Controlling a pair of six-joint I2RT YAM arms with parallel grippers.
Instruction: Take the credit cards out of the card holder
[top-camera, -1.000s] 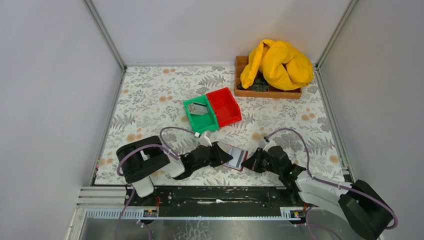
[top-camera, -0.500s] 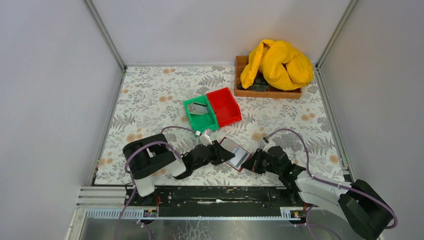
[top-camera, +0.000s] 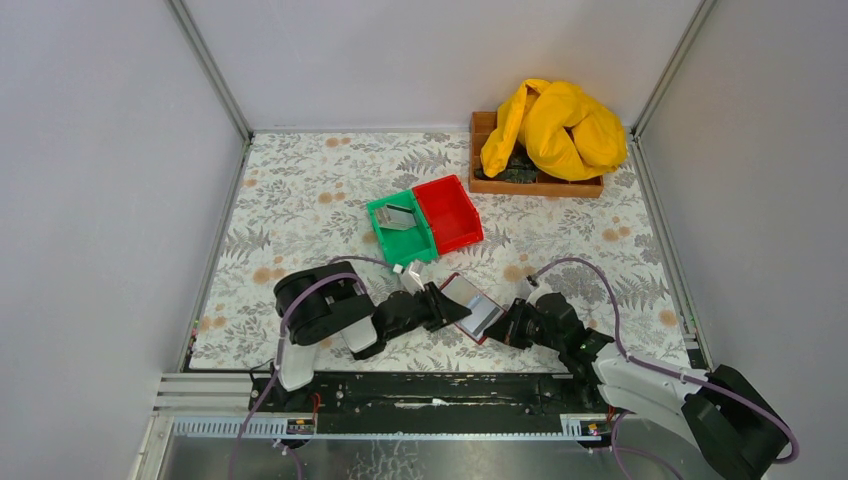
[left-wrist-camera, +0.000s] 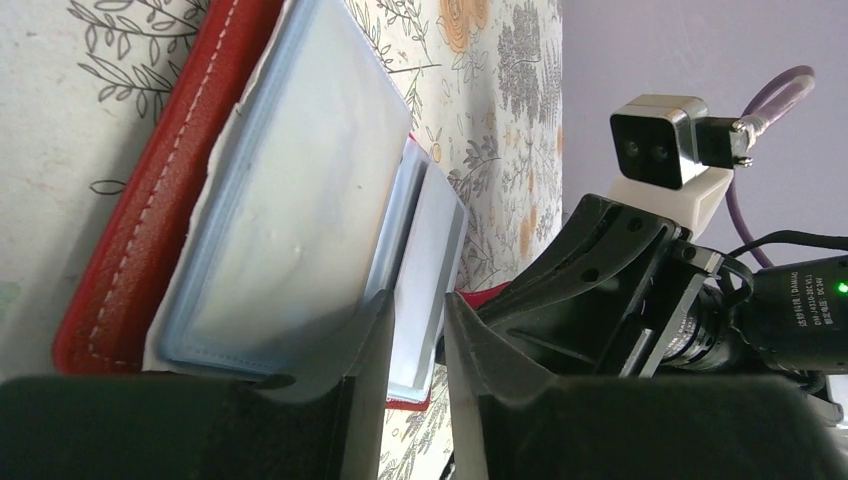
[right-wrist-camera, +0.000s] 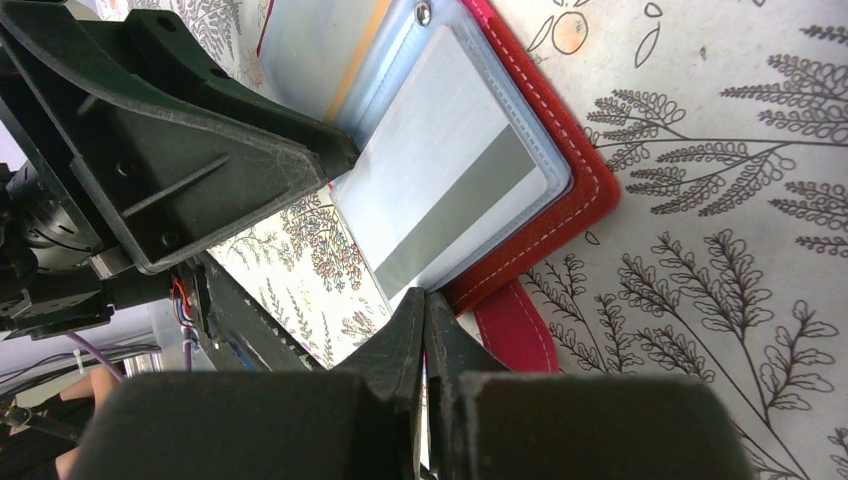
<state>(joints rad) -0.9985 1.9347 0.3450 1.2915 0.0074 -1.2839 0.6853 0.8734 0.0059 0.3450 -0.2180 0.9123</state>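
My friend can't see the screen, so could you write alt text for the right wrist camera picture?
An open red card holder lies on a leaf-patterned cloth, a grey card with a dark stripe showing in its clear sleeve. The right tool pinches its edge; the left tool is at another sleeve.

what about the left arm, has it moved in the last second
Yes. Its elbow swung right, closer to the green bin; the left gripper stayed at the card holder.

Floral table (top-camera: 300, 190): card holder (top-camera: 472, 305) (open), green bin (top-camera: 410, 252), red bin (top-camera: 447, 212), wooden tray (top-camera: 540, 186)
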